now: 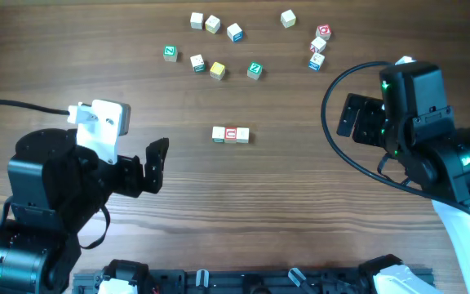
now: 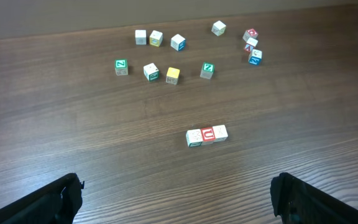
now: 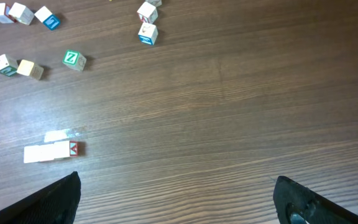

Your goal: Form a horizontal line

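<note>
The horizontal line (image 1: 230, 135) is a short row of three touching cubes at the table's middle: pale with green trim at left, red-marked in the middle, plain pale at right. It also shows in the left wrist view (image 2: 207, 135) and at the lower left of the right wrist view (image 3: 50, 150). My left gripper (image 1: 157, 165) is open and empty, to the left of and nearer than the row; its fingers frame bare wood (image 2: 178, 202). My right gripper (image 1: 351, 116) is open and empty, to the right of the row, over bare wood (image 3: 178, 199).
Loose cubes lie scattered along the far side: a green-marked one (image 1: 170, 53), a yellow one (image 1: 217, 70), a blue-marked one (image 1: 234, 32), another green one (image 1: 254, 70), a pale one (image 1: 288, 18) and a red and blue cluster (image 1: 319, 45). Black cables trail by both arms.
</note>
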